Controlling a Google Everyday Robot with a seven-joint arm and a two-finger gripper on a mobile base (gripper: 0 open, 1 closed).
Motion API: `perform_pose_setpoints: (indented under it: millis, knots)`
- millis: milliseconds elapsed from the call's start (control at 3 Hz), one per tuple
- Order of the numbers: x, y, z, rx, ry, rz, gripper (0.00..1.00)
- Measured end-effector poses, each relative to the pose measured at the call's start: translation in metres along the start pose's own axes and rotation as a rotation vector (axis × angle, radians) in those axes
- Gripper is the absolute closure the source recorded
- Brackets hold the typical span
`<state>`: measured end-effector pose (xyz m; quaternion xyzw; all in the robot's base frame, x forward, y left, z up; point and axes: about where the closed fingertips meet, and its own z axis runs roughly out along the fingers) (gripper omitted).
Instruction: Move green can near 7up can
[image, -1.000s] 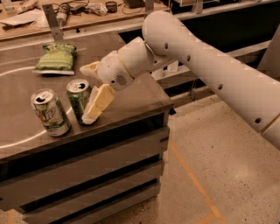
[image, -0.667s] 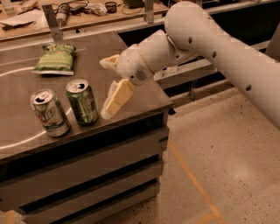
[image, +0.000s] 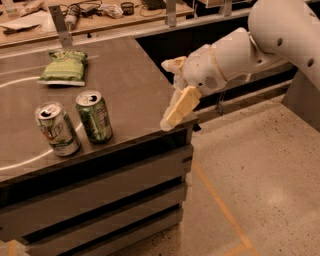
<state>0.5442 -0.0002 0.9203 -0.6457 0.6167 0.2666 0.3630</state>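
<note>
The green can (image: 94, 116) stands upright near the front edge of the dark counter (image: 135, 85), its body all dark green with a silver top. The 7up can (image: 57, 128) stands upright just to its left, pale with green lettering; a small gap separates the two. My gripper (image: 172, 92) is open and empty, over the counter's right front corner, well to the right of both cans. One cream finger (image: 179, 106) hangs down at the counter edge, the other (image: 172, 64) points up and left.
A green chip bag (image: 63, 66) lies at the back left of the counter. Behind is a cluttered bench (image: 100, 15) with metal posts. Drawer fronts (image: 100, 190) sit below the counter. Speckled floor with an orange line (image: 220, 210) lies to the right.
My gripper has drawn back to the right, from beside the green can to the counter's right corner. The green can stays standing next to the 7up can.
</note>
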Motion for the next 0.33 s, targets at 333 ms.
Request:
perform_pose_setpoints:
  millis: [333]
  knots:
    - [0.0,0.0,0.0001,0.0,0.0,0.0,0.0]
